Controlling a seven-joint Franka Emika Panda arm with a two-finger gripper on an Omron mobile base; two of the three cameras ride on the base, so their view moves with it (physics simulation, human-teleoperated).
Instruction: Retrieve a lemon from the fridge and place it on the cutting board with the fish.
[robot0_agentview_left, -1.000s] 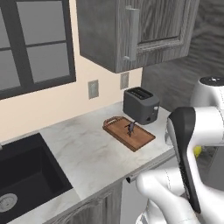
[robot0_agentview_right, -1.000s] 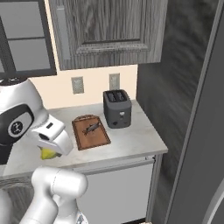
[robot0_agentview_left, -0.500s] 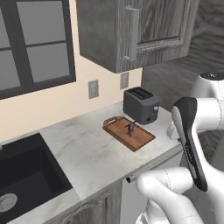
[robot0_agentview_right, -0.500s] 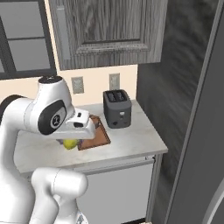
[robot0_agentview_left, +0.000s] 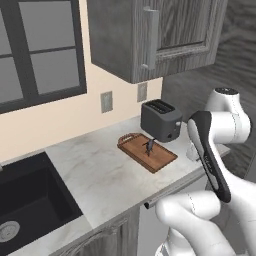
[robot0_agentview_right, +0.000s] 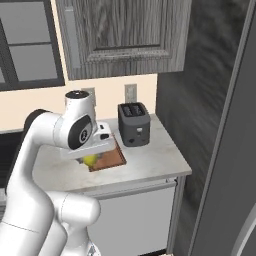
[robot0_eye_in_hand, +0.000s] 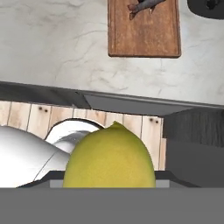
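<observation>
The yellow lemon (robot0_eye_in_hand: 110, 162) fills the bottom of the hand view, and my gripper (robot0_agentview_right: 90, 158) is shut on it. In the right base view the lemon (robot0_agentview_right: 90, 160) hangs under the white hand, at the left front corner of the cutting board (robot0_agentview_right: 109, 159). The reddish-brown cutting board (robot0_agentview_left: 148, 152) lies on the marble counter with the small dark fish (robot0_agentview_left: 149, 146) on it. Seen from the hand, the board (robot0_eye_in_hand: 144, 33) and fish (robot0_eye_in_hand: 142, 6) lie ahead, past the counter's front edge. The fridge's grey door (robot0_agentview_right: 231, 170) stands open at the right.
A dark grey toaster (robot0_agentview_left: 161, 120) stands just behind the board, by the wall. A black sink (robot0_agentview_left: 27, 200) is set into the counter at the left. Dark wood cabinets (robot0_agentview_left: 150, 35) hang above. My own arm (robot0_agentview_left: 210, 150) rises in front of the counter's right end.
The arm has moved to the right, carrying the lemon to the board's front corner. The board, fish and toaster have not moved.
</observation>
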